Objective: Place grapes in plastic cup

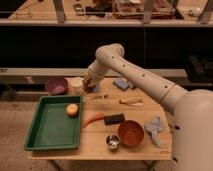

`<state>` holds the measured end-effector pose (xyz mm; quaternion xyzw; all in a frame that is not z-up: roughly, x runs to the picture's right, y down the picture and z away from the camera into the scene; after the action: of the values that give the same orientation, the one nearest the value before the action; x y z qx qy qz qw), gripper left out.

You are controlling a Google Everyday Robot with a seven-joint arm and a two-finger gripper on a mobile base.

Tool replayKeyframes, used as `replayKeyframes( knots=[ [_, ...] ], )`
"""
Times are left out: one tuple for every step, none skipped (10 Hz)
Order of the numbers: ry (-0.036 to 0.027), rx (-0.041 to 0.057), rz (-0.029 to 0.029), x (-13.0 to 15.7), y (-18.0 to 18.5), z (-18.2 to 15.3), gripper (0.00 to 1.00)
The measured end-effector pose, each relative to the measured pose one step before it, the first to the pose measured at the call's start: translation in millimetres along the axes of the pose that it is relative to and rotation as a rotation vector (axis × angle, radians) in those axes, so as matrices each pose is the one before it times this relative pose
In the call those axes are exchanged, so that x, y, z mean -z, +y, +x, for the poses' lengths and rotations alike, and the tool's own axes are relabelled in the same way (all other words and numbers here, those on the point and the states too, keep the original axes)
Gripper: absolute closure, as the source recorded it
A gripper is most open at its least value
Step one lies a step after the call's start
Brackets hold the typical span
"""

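My gripper (89,86) hangs from the white arm over the far left part of the wooden table (140,112). A small dark reddish lump at its tip looks like the grapes (88,90), held well above the tabletop. The grey-blue plastic cup (96,89) stands right beside the gripper on its right, partly hidden by it. The whitish cream cup (76,84) stands just left of the gripper.
A purple bowl (56,85) sits far left. A green tray (47,130) holds a yellow-orange fruit (72,110). Also on the table are a red chili (92,120), a black block (114,119), an orange bowl (131,133), a metal cup (112,142), a grey cloth (155,126), a blue sponge (121,84) and a yellow item (131,101).
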<state>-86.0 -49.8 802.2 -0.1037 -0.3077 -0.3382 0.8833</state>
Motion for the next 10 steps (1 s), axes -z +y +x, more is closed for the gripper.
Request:
replayKeyframes(
  knots=[
    [-0.00681,-0.0061,-0.00011,-3.21,-0.34,3.21,1.0],
    [-0.00835,-0.00704,0.00086,-4.79,-1.0,4.55,1.0],
    [-0.00692,-0.00364,0.0041,-2.59,-2.21,2.97,1.0],
    [-0.00525,-0.00366,0.00534,-1.58,-1.18,3.51,1.0],
    [-0.00385,-0.00128,0.00754,0.46,-1.88,2.52,1.0],
    [-0.0051,0.00159,0.01001,2.22,-2.38,0.85,1.0],
    [-0.00311,0.00343,0.01445,5.51,-4.08,0.18,1.0],
    [-0.00111,-0.00034,0.01092,4.79,-3.04,1.64,1.0],
    [-0.00022,-0.00095,0.00481,2.09,-1.21,1.46,1.0],
    [0.00112,-0.00204,0.00373,1.29,-1.75,2.7,1.0]
  ],
)
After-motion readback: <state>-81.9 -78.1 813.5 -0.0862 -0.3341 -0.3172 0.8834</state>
